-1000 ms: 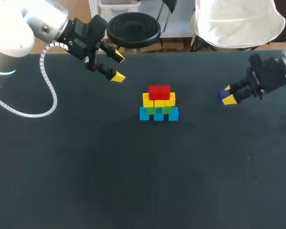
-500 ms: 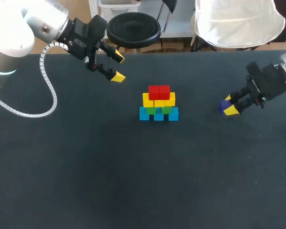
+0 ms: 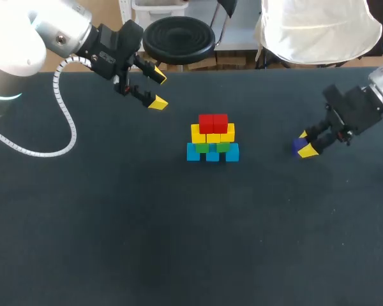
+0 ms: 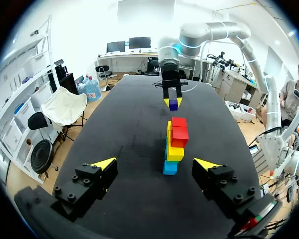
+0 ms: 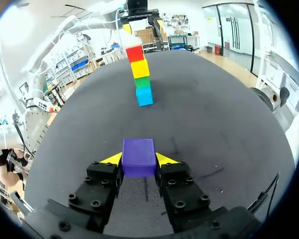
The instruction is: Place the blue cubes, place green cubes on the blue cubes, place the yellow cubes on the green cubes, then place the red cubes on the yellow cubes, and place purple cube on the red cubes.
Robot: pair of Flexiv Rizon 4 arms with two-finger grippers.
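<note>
A stepped pile stands mid-table: blue cubes [image 3: 212, 153] at the bottom, green cubes [image 3: 211, 146] on them, yellow cubes [image 3: 212, 134] above, red cubes [image 3: 213, 122] on top. My right gripper [image 3: 304, 145] hangs at the right, shut on the purple cube [image 3: 299, 146]; in the right wrist view the purple cube [image 5: 138, 157] sits between the fingertips, with the pile [image 5: 140, 75] straight ahead. My left gripper [image 3: 157, 90] is open and empty at the back left, above the table; in its own view the left gripper [image 4: 154, 163] frames the pile [image 4: 175, 144].
The dark table [image 3: 179, 236] is bare around the pile. My left arm's white cable [image 3: 62, 108] loops over the table's left side.
My right gripper, with the purple cube in it, dipped slightly toward the front and shifted a little. The left arm has stayed still.
</note>
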